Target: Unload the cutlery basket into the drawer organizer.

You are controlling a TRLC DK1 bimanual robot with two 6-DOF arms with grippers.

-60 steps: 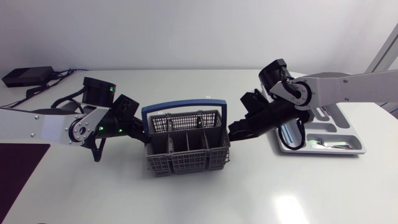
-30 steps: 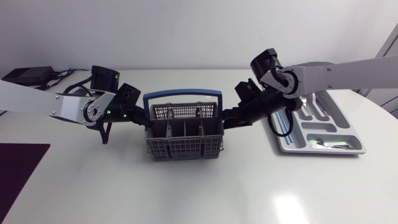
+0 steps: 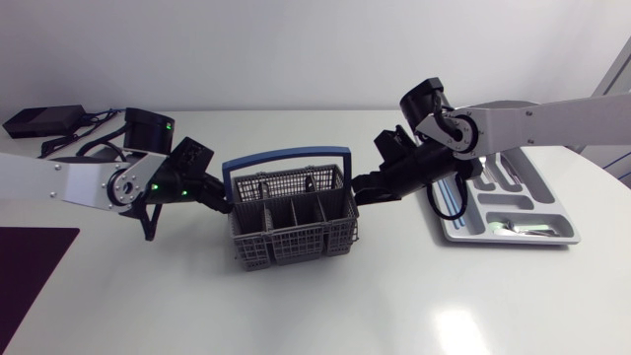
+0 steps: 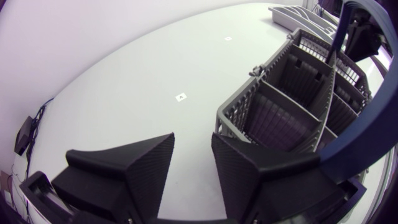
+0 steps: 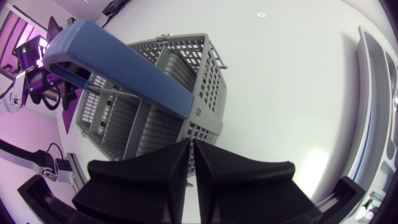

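The grey cutlery basket point(image 3: 291, 219) with its blue handle point(image 3: 286, 158) stands mid-table, and the compartments that show look empty. My left gripper point(image 3: 219, 204) is at the basket's left wall. In the left wrist view this gripper point(image 4: 193, 155) is open, with the basket's corner point(image 4: 231, 121) just ahead of its fingers and nothing between them. At the basket's right side my right gripper point(image 3: 360, 189) is shut. The right wrist view shows that gripper point(image 5: 191, 152) with its fingers pressed together, empty, close to the basket point(image 5: 143, 106). The silver drawer organizer point(image 3: 562, 212) lies at the right with cutlery in it.
A black box point(image 3: 44, 120) with cables sits at the back left corner. My right arm's cable loop hangs over the organizer's left rim point(image 3: 446, 202). Bare white table lies in front of the basket.
My left gripper has opened and drawn slightly left off the basket's wall. The basket has turned a little and shifted back. My right arm swung back early on, then stayed put.
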